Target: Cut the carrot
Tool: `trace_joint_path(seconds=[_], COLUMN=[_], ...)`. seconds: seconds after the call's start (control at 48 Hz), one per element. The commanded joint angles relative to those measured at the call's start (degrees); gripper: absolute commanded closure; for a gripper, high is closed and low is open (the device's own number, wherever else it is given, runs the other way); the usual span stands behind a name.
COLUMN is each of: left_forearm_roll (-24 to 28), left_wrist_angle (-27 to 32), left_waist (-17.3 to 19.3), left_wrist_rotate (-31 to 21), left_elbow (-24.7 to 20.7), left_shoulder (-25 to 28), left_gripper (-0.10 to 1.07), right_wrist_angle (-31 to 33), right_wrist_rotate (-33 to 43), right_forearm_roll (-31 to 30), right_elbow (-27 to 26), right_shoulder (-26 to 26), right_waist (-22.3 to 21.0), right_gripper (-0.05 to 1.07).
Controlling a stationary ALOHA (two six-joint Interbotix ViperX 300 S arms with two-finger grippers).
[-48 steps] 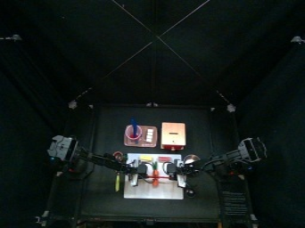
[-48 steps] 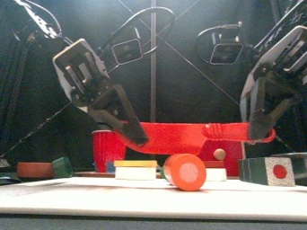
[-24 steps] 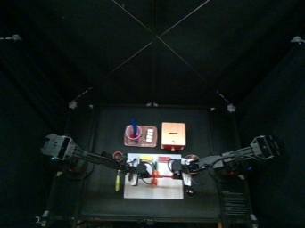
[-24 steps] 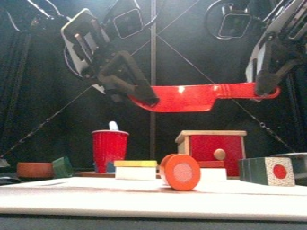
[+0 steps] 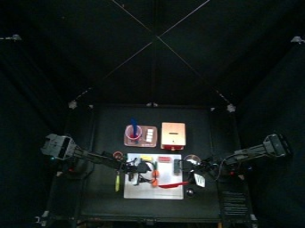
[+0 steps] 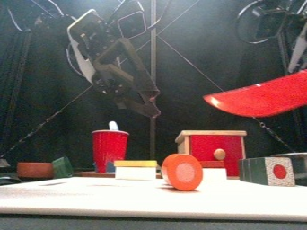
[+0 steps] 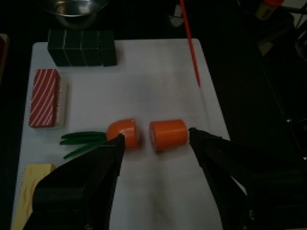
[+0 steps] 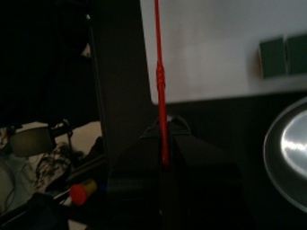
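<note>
Halved carrot (image 7: 149, 135) lies mid-board (image 7: 132, 81), margins all around.

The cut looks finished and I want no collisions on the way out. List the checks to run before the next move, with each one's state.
1. Carrot in two pieces: ok. The leafy half and the blunt half lie on the white board with a gap between them.
2. Left pincer off the carrot: ok. Its jaws stand wide open above the halves.
3. Knife clear of the board: ok. It hangs well above it in the front view.
4. Right pincer gripping the knife: ok. It is shut on the knife.
5. Knife apart from the left arm: ok. The front view shows open space between them.
</note>
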Motion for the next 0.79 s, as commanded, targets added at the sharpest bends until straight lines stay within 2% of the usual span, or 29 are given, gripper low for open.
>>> trace_joint_path(seconds=[0.0, 0.146, 0.458, 0.771], left_forearm_roll=[0.2, 0.1, -0.1, 0.0], left_wrist_angle=[-0.6, -0.7, -0.3, -0.1], left_waist=[0.6, 0.6, 0.6, 1.8], left_wrist_rotate=[0.1, 0.0, -0.2, 0.0], left_elbow=[-1.5, -1.9, -2.1, -2.1], left_shoulder=[-0.6, 0.0, 0.0, -0.3], left_gripper=[0.05, 0.05, 0.05, 0.05], right_wrist_angle=[0.8, 0.8, -0.2, 0.1], right_wrist_rotate=[1.8, 3.3, 2.7, 2.7], right_forearm_roll=[0.0, -0.7, -1.0, 0.6], right_elbow=[1.2, 4.0, 7.9, 7.5], right_shoulder=[-1.8, -1.8, 2.4, 2.9], right_waist=[-1.5, -2.5, -5.2, -4.7], right_gripper=[0.65, 0.65, 0.61, 0.37])
